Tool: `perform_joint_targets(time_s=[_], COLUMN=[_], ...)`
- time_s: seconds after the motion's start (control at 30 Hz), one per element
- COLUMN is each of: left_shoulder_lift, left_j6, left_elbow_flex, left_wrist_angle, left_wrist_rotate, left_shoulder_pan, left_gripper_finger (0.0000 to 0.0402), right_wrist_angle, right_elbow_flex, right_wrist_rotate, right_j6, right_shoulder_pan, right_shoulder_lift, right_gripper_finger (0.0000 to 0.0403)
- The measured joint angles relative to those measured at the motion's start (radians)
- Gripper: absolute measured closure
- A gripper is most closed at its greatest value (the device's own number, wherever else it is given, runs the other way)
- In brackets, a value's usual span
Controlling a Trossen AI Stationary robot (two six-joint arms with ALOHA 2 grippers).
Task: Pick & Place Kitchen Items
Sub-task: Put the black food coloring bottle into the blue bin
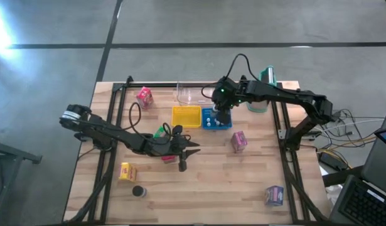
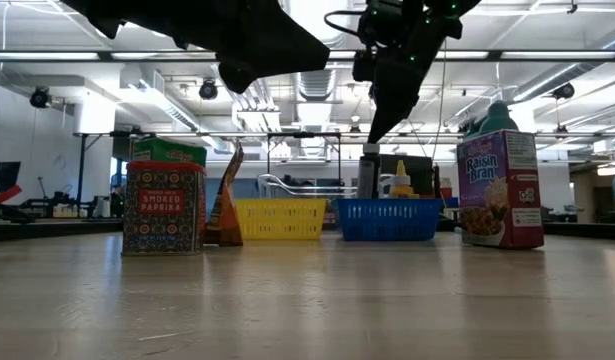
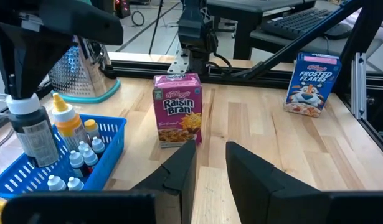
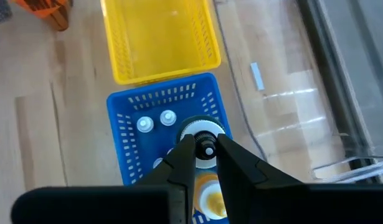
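Placement step in hand, by my judgement: the right end effector (image 4: 205, 151) stands directly above the blue basket (image 1: 216, 118) with its fingers narrowed onto the cap of a dark bottle (image 2: 369, 176). The low view shows that bottle upright inside the basket; whether its base already rests on the basket floor cannot be told. The next move, as I judge it, calls for letting go and lifting straight up, so as not to tip the bottle against its neighbours.

Worktop (image 1: 199, 182) carries the remaining items well apart from that end effector: a Raisin Bran carton (image 3: 178, 109) just beyond the basket, a Frosted Flakes carton (image 3: 311, 84) near the front right corner, and a smoked paprika tin (image 2: 163, 207).

Left end effector (image 3: 210, 165) hovers over the middle of the worktop, fingers nearly together and holding nothing, pointed toward the Raisin Bran carton.

Small white-capped bottles (image 4: 156, 121) lie in the blue basket, beside the held bottle; the yellow basket (image 4: 160, 37) adjoins it
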Motion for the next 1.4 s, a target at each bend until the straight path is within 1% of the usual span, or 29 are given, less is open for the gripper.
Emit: perform_joint_targets(time_s=[0.13,0.37,0.6,0.73,0.8,0.9,1.07,1.4], left_shoulder_lift=[0.0,0.0,0.0,0.0,0.0,0.0,0.0,0.0], left_j6=[0.0,0.0,0.0,0.0,0.0,0.0,0.0,0.0], left_elbow_flex=[0.0,0.0,0.0,0.0,0.0,0.0,0.0,0.0], left_wrist_angle=[0.0,0.0,0.0,0.0,0.0,0.0,-0.001,-0.001], left_wrist_rotate=[0.0,0.0,0.0,0.0,0.0,0.0,0.0,0.0], left_shoulder_pan=[0.0,0.0,-0.001,-0.001,-0.001,-0.001,0.0,0.0], left_gripper_finger=[0.031,0.031,0.031,0.031,0.031,0.031,0.031,0.031], right_wrist_angle=[0.01,0.025,0.024,0.025,0.024,0.025,0.029,0.036], right_elbow_flex=[-0.001,-0.001,-0.001,-0.001,-0.001,-0.001,-0.001,-0.001], right_wrist_rotate=[-0.015,-0.04,-0.044,-0.047,-0.068,-0.089,-0.09,-0.094], right_j6=[-0.004,-0.005,-0.017,-0.019,-0.019,-0.02,-0.029,-0.032], right_shoulder_pan=[-0.004,-0.013,-0.03,-0.041,-0.048,-0.052,-0.054,-0.065], right_shoulder_lift=[0.007,0.042,0.083,0.091,0.095,0.106,0.127,0.134], right_gripper_finger=[0.0362,0.0353,0.0361,0.0352,0.035,0.0355,0.0361,0.0331])
